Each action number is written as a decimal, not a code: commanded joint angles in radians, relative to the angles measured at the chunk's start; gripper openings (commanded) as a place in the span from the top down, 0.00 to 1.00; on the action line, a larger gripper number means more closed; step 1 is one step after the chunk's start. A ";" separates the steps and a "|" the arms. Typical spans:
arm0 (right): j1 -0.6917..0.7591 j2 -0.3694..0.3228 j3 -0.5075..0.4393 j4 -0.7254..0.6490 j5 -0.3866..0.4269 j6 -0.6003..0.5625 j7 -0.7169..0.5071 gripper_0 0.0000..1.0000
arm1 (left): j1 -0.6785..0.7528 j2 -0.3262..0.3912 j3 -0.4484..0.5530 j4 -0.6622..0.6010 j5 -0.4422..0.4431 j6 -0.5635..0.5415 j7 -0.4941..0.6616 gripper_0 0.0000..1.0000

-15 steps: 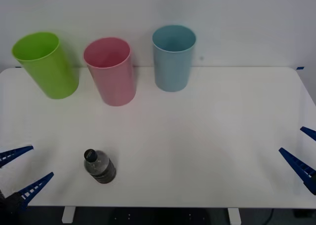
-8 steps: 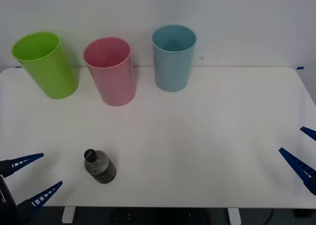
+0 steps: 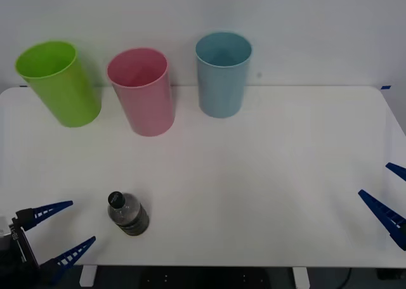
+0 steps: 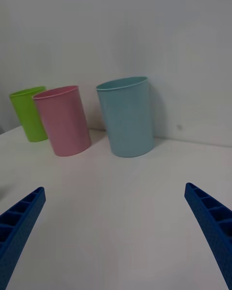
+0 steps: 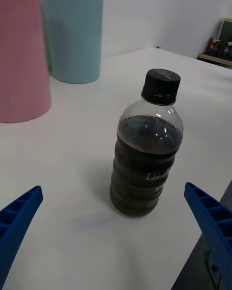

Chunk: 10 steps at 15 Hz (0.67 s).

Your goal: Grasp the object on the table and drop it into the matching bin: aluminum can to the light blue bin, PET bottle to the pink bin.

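Left hand (image 3: 58,233): at the bench's near-left corner, about eight o'clock from the bench's middle, its two blue fingers spread wide and holding nothing; aimed at the bottle, with the gap apparently set wide so the bottle can pass between the fingers.

Left fingers (image 5: 17,217): at the two lower corners of the left wrist view, the bottle centred between them and not touched.

PET bottle (image 3: 127,213): upright on the bench, just beside the left hand at its three o'clock, black cap up and dark liquid almost up to the shoulder (a standing bottle offers its round side to a level grasp).

Step in hand: an approach, I judge; the grasp has not yet been made.

Pink bin (image 3: 142,90): upright at the far side, at about twelve o'clock from the bottle and well apart from it; the right bin for a PET bottle.

Light blue bin (image 3: 222,73): beside the pink one at its three o'clock, meant for cans.

Lime green bin (image 3: 58,82): at the pink bin's nine o'clock, no part in this.

Right hand (image 3: 388,194): parked at the bench's right edge, fingers apart, empty.

Bench (image 3: 273,175): white, bearing all three bins and the bottle.
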 commanded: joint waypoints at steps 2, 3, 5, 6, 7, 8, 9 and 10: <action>0.000 0.000 0.000 0.000 0.000 0.000 0.000 0.00 | -0.026 -0.012 -0.037 0.034 0.000 0.001 -0.026 0.00; 0.000 0.000 0.000 0.000 0.000 0.000 0.000 0.00 | -0.034 -0.012 -0.046 0.043 0.000 0.001 -0.033 0.00; 0.000 0.000 0.000 0.000 0.000 0.000 0.000 0.00 | -0.051 -0.012 -0.064 0.065 -0.002 0.002 -0.056 0.00; 0.000 0.000 0.000 0.000 0.000 0.000 0.000 0.00 | -0.061 -0.012 -0.076 0.085 -0.003 0.007 -0.095 0.00; 0.000 0.000 0.000 0.000 0.000 0.000 0.000 0.00 | -0.075 -0.012 -0.087 0.109 -0.002 0.007 -0.113 0.00; 0.000 0.000 0.000 0.000 0.000 0.000 0.000 0.00 | -0.092 -0.012 -0.101 0.137 0.003 0.007 -0.138 0.00; 0.000 0.000 0.000 0.000 0.000 0.000 0.000 0.00 | -0.112 -0.012 -0.116 0.175 0.010 0.007 -0.161 0.00; 0.000 0.000 0.000 0.000 0.000 0.000 0.000 0.00 | -0.126 -0.012 -0.130 0.200 0.021 0.007 -0.170 0.00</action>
